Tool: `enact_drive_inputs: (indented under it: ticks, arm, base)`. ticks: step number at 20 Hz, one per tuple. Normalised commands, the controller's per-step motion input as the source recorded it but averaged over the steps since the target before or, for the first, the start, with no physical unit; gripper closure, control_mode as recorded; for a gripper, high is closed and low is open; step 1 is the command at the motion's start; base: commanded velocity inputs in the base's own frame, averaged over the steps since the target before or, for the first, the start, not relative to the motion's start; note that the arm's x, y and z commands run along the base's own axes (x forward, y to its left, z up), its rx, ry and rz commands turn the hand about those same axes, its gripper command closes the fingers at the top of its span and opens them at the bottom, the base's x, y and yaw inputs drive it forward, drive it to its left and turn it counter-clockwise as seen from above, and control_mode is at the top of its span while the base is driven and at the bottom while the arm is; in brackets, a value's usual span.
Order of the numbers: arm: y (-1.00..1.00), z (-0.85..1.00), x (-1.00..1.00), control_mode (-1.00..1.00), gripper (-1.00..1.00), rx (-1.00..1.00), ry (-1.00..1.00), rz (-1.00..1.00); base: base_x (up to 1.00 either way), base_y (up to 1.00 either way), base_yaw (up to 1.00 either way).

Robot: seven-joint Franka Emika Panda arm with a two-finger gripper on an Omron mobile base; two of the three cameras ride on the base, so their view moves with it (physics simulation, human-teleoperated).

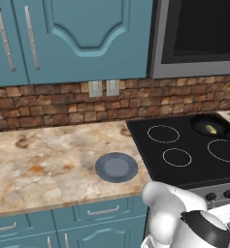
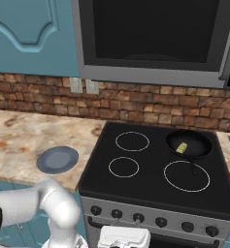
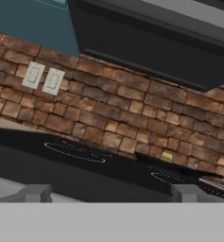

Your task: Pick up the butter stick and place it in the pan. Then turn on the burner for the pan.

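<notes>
One butter stick (image 2: 182, 147) lies inside the pan (image 2: 188, 143), a little toward 9 o'clock of the pan's middle. The pan sits on the back right burner of the black stove (image 2: 150, 184), at about 2 o'clock on the cooktop in the right base view, its handle running toward 6 o'clock over the front right burner ring. In the left base view the pan (image 1: 211, 127) appears at 3 o'clock, with the butter stick (image 1: 211, 129) pale against its dark floor. A blue-grey plate (image 1: 116, 167) rests on the marble bench (image 1: 48, 164), just beside the stove's left edge. A row of knobs (image 2: 138, 220) lines the stove front. In the hand view, two grey finger tips (image 3: 36, 193) of the gripper (image 3: 111, 194) stand well apart at 6 o'clock, clamped on nothing, level with the cooktop's front edge; the butter stick (image 3: 167, 156) shows low at 4 o'clock.
</notes>
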Motion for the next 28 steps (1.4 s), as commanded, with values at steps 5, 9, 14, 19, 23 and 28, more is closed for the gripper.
enact_drive_inputs:
  ticks: [5,9,14,19,23,28]
  arm:
    - [-0.01,-0.18,0.11,-1.0,-1.0,0.0,0.0,0.02]
    - [0.0,-0.08,0.13,-1.0,-1.0,0.0,0.0,0.03]
    - [0.0,-0.18,0.08,-1.0,-1.0,0.0,0.0,0.0]
    - [0.0,-0.12,0.08,-1.0,-1.0,0.05,0.0,0.0]
    - [0.0,0.0,0.1,-1.0,-1.0,0.07,0.06,0.0]
    - [0.0,0.0,0.1,-1.0,-1.0,0.06,0.09,0.0]
  base:
    - [0.0,0.0,0.0]
    - [0.0,0.0,0.0]
    - [0.0,0.0,0.0]
    - [0.0,0.0,0.0]
    - [0.0,0.0,0.0]
    - [0.0,0.0,0.0]
